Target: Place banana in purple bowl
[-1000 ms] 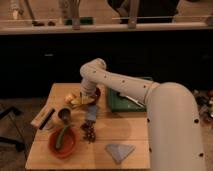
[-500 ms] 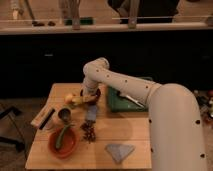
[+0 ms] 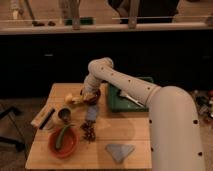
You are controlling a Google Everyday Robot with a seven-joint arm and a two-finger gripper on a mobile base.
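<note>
My gripper [image 3: 86,96] hangs from the white arm over the back middle of the wooden table, right at the left rim of the dark purple bowl [image 3: 94,97]. The arm partly hides the bowl. A pale-yellow banana [image 3: 78,100] shows just left of the gripper, beside the bowl's left edge and touching or very near the gripper. I cannot tell whether it is held or lying on the table.
A round yellow fruit [image 3: 68,98] lies left of the banana. A grey metal cup [image 3: 64,115] stands in front of it, and an orange-red bowl [image 3: 64,142] holds a green vegetable. A green tray [image 3: 131,97] is at the back right, a grey cloth [image 3: 120,150] at the front, and a brush [image 3: 44,118] at the left edge.
The arm's elbow and the gripper have shifted slightly to the right, toward the purple bowl. The other objects have not moved.
</note>
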